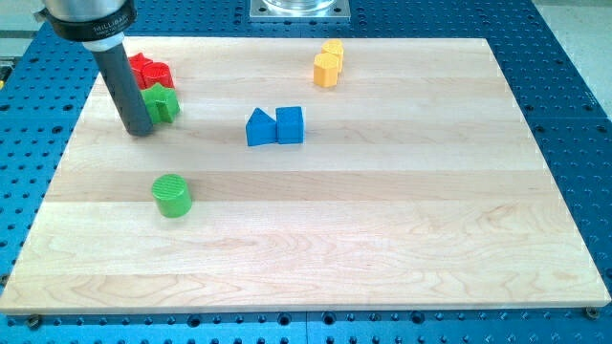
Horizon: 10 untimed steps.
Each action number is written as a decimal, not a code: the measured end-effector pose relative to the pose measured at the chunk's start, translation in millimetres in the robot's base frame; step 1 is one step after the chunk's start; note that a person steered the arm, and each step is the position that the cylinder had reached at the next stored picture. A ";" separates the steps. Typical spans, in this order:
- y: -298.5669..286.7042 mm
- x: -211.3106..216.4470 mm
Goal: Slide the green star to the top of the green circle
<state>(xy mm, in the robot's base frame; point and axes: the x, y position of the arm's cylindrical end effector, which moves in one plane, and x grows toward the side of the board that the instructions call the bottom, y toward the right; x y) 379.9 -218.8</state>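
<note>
Up-left of the green circle (172, 196), my tip (140, 131) touching the green star's (163, 103) left side, star bright green, partly hidden by the rod, red blocks (151, 72) touching behind it, no fingers fitted.

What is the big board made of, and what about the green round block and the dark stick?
The pale board looks like varnished wood: grain stripes and joined planks show. The green round block looks like matte painted wood or plastic; I cannot tell which. The dark rod, ending in my tip beside the green star, looks like smooth metal or plastic.
</note>
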 end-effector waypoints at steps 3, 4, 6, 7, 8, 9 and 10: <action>2.4 -49.9; 34.4 -28.8; 69.6 -52.5; 105.8 -48.4; 63.3 -17.7; 27.1 35.7; 38.8 41.0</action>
<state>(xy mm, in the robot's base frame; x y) 420.9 -180.0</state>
